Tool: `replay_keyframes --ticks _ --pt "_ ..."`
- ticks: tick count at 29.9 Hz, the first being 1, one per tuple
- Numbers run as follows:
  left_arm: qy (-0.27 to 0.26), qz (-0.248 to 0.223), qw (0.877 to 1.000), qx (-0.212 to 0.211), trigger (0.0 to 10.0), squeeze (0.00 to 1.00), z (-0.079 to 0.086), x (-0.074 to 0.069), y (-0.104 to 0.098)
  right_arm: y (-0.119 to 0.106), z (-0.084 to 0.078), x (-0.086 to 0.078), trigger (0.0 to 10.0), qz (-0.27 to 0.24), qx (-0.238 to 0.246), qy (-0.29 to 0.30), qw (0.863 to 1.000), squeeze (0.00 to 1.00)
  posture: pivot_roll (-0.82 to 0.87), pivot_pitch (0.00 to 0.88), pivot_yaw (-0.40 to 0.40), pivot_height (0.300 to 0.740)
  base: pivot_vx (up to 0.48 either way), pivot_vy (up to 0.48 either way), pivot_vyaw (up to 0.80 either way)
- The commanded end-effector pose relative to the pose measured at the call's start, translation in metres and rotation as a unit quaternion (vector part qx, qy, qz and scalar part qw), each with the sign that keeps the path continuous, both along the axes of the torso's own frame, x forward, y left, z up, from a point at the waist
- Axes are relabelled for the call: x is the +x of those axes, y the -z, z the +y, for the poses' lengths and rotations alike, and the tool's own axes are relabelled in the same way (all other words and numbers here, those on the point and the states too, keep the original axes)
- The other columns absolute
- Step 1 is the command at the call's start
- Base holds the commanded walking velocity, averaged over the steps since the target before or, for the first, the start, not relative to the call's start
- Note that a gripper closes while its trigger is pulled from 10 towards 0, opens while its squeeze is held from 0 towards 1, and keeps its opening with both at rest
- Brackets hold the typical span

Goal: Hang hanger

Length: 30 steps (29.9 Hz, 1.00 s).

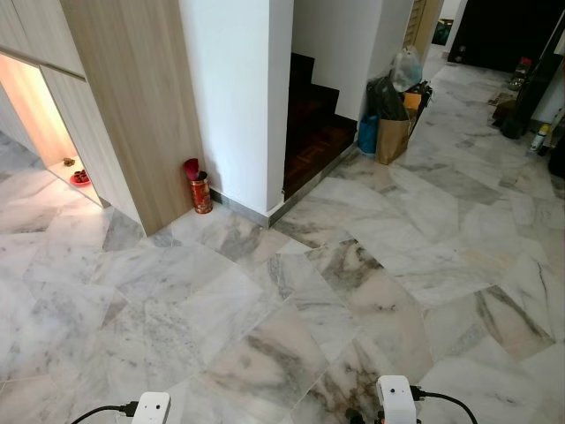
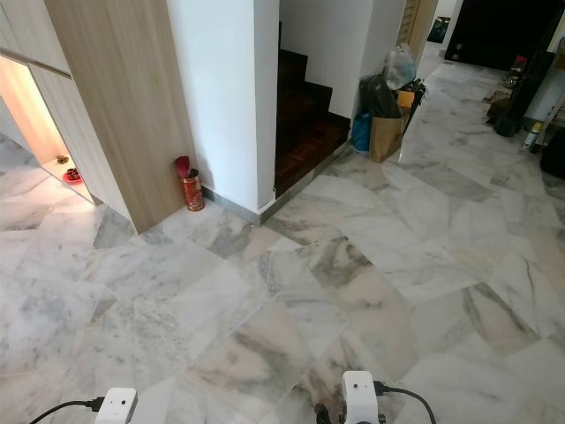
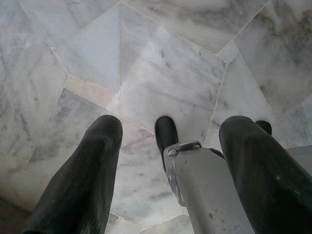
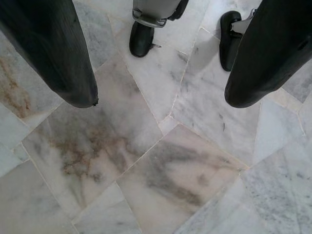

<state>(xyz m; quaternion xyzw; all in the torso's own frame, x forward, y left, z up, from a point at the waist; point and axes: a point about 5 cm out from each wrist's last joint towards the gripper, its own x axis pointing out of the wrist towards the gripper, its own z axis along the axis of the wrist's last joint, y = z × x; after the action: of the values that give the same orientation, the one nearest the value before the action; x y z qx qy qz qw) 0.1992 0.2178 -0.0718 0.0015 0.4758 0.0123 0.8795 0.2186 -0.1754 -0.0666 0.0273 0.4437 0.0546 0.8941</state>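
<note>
Both arms hang low over a grey-veined marble floor (image 1: 291, 291). Pointing down at the tiles, my left gripper (image 3: 170, 122) is open, nothing held between its two black fingers (image 3: 100, 156). My right gripper (image 4: 161, 100) is open too, with bare floor between its fingers (image 4: 68, 63). My own black feet (image 4: 141, 39) and a silver leg (image 3: 204, 190) lie beyond the fingers. The white wrist housings (image 1: 152, 408) (image 1: 395, 397) sit at the bottom edge of the eye views.
A wood-panelled cabinet wall (image 1: 132, 106) with a lit niche (image 1: 44, 115) stands at the left. A white pillar (image 1: 234, 97) has a red tin (image 1: 200, 190) at its foot. Dark stairs (image 1: 309, 124) lie behind it. Bags (image 1: 393, 115) and clutter (image 1: 530, 97) line the far right.
</note>
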Motion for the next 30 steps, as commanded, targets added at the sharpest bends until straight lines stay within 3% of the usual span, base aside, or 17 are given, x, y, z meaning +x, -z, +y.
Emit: replay_keyframes --ticks 1,4,11,14,18,23,27,30 --pt "-0.098 -0.027 0.995 0.012 10.0 0.0 0.024 -0.037 0.01 0.007 0.015 -0.01 10.0 -0.003 0.069 0.088 0.994 0.0 0.18 0.0 -0.081 0.74 0.0 0.0 0.0" --pt "-0.093 -0.026 0.995 0.011 10.0 0.0 0.022 -0.037 0.01 0.01 0.014 -0.016 10.0 0.01 0.069 0.1 0.993 0.0 0.18 0.0 -0.083 0.74 0.0 0.0 -0.8" --pt "-0.096 -0.018 0.995 0.009 10.0 0.0 0.026 -0.042 0.012 0.013 0.027 -0.021 10.0 0.024 0.081 0.07 0.994 0.0 0.18 0.0 -0.081 0.74 0.0 0.0 -0.8" --pt "-0.088 -0.008 0.996 0.021 10.0 0.0 0.026 -0.045 0.013 0.013 0.022 -0.02 10.0 0.03 0.064 0.055 0.996 0.0 0.15 0.0 -0.126 0.74 0.0 0.0 -0.8" --pt "-0.088 -0.01 0.996 0.02 10.0 0.0 0.019 -0.042 0.014 0.008 0.017 -0.013 10.0 0.019 0.051 0.013 0.998 0.0 0.18 0.0 -0.118 0.74 0.0 0.0 -0.8" --pt "-0.054 -0.002 0.998 0.027 10.0 0.0 0.012 -0.038 0.014 0.005 0.008 -0.008 10.0 0.017 0.037 0.023 0.999 0.0 0.18 0.0 -0.11 0.74 0.0 0.0 -0.8" --pt "-0.079 0.006 0.996 0.042 10.0 0.0 0.023 -0.05 0.016 0.006 0.011 -0.009 10.0 0.017 0.054 0.041 0.998 0.0 0.18 0.004 -0.125 0.74 0.0 0.0 -0.8" --pt "-0.08 0.012 0.996 0.033 10.0 0.0 0.019 -0.056 0.019 0.01 0.008 -0.017 10.0 0.031 0.05 0.038 0.998 0.0 0.19 0.024 -0.132 0.74 0.0 0.0 -0.8"
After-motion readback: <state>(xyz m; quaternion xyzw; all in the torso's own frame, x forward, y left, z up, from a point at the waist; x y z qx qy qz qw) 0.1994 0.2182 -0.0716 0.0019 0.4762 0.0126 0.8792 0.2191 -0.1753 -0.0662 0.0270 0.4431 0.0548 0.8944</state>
